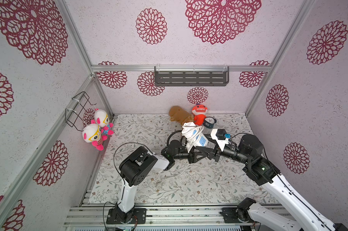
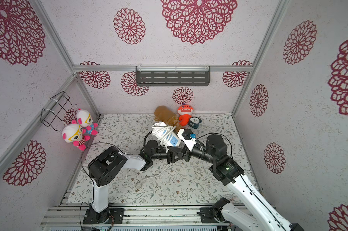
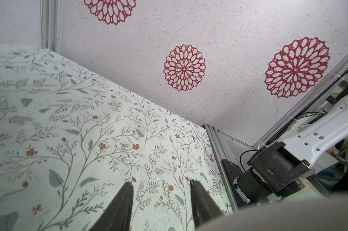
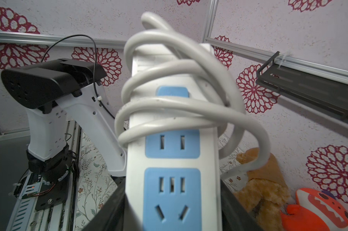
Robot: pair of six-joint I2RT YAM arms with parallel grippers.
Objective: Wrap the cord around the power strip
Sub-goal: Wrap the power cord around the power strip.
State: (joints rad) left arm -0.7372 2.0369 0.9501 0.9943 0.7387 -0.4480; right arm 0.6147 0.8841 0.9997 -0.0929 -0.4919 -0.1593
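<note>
Seemingly, dolls (image 1: 92, 136) hang below basket (image 1: 65, 115); cord (image 4: 169, 104) coils the power strip (image 4: 172, 152).

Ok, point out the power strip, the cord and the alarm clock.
power strip (image 4: 172, 197): right wrist view, lower blue socket face.
cord (image 4: 169, 104): right wrist view, loop wound across the strip.
alarm clock (image 1: 209, 120): a top view, white dial.

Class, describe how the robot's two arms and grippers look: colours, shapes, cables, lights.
Both the left arm and right arm have white links, black joint housings and black base plates. Thin black cables loop alongside; small green lights glow. The left gripper and right gripper have dark fingers.
</note>
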